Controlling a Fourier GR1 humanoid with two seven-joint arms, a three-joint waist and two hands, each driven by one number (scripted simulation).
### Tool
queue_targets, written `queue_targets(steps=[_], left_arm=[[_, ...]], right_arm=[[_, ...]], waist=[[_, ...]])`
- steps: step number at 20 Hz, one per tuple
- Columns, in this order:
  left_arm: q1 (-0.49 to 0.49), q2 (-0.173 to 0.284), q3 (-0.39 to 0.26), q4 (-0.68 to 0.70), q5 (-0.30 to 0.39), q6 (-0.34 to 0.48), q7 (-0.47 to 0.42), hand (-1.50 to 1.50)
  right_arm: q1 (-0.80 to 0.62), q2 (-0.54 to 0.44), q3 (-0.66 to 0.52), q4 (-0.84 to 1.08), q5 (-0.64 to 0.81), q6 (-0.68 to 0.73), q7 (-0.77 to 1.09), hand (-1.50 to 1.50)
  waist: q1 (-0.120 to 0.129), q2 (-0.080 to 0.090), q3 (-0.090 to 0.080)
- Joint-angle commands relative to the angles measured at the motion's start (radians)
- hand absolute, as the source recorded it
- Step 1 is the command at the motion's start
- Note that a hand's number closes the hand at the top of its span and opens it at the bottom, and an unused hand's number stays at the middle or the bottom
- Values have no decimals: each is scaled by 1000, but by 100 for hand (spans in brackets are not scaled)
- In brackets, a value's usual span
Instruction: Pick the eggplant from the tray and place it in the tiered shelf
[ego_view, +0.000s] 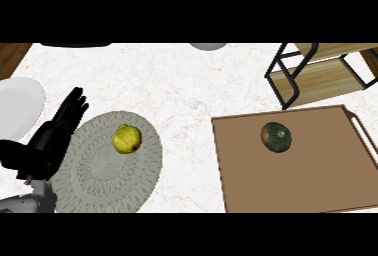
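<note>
On the brown tray (295, 170), which I take as my landmark, I see one dark green, round vegetable (277, 137) lying toward its far-left part, clear of the raised rim. The task calls it an eggplant; from the head view it looks more like a small squash, so I treat it as the thing to lift but stay wary.

Beyond the tray's far-right corner stands the tiered shelf (325, 75), black metal frame with pale wood boards, just beside the tray's handle end. Left of the tray, well apart across bare marble counter (192, 85), lies a round woven placemat (103, 170) with a yellow-green pear (126, 139) on it. Farther left again a white plate (18, 107) sits at the view's edge.

My left hand (55, 132) shows left of the placemat, fingers straight and pressed together, pointing up, holding nothing: resting. My right hand shows nowhere in this view.

Nothing is done yet, as I judge it. The risks ahead: the vegetable is round and may roll off toward the tray rim if fingers nudge it before closing round it. The shelf's frame bars crowd the boards, so a carried load or the forearm could knock a post on the way in. Reaching with the far-off left hand would sweep over the pear.
</note>
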Motion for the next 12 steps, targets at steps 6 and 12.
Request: queue_targets(steps=[6, 12], left_arm=[[-22, -6, 8, -35, -1, 9, 58, 0], [-57, -2, 1, -24, -9, 7, 86, 0]], right_arm=[[27, 9, -53, 92, 52, -79, 82, 150], [22, -72, -152, 217, 118, -321, 169, 150]], waist=[[-5, -2, 0], [6, 8, 1]])
